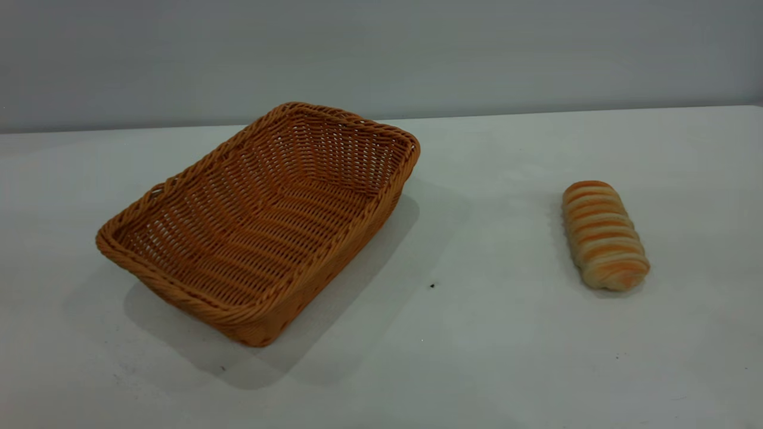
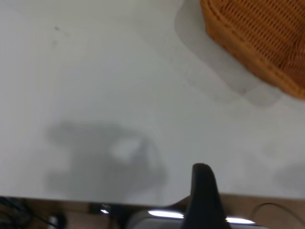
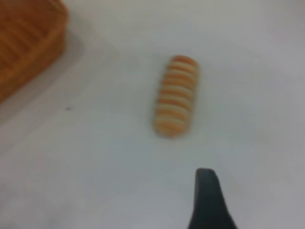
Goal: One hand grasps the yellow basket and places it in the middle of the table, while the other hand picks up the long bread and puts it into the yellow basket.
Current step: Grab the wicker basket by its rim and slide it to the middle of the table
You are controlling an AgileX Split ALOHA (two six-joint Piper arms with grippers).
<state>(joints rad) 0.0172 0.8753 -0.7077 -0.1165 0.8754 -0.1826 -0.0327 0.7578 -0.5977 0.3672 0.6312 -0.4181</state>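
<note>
Exterior view, basket: the yellow basket (image 1: 259, 223) is seen resting empty on the white counter (image 1: 477, 333), set toward the left and turned at an angle; it is judged not yet brought to the middle.
Exterior view, bread: the long bread (image 1: 604, 235) is laid on the counter well apart from the basket, toward the right, so each thing is judged to sit on the side of the arm meant for it.
Exterior view, arms: neither arm is shown here.
Left wrist view, hand: only one dark fingertip of the left hand (image 2: 204, 191) is shown, raised above bare counter near its edge; whether it is wide or narrow cannot be told.
Left wrist view, basket: a corner of the basket (image 2: 267, 43) is caught, apart from the finger, untouched.
Right wrist view, hand: one dark fingertip of the right hand (image 3: 208, 200) is shown; its opening cannot be told.
Right wrist view, bread: the bread (image 3: 176, 95) is seen ahead of the finger, ungrasped, with the basket's rim (image 3: 28, 43) off to one side, a relation to the hand that the exterior view does not give.
</note>
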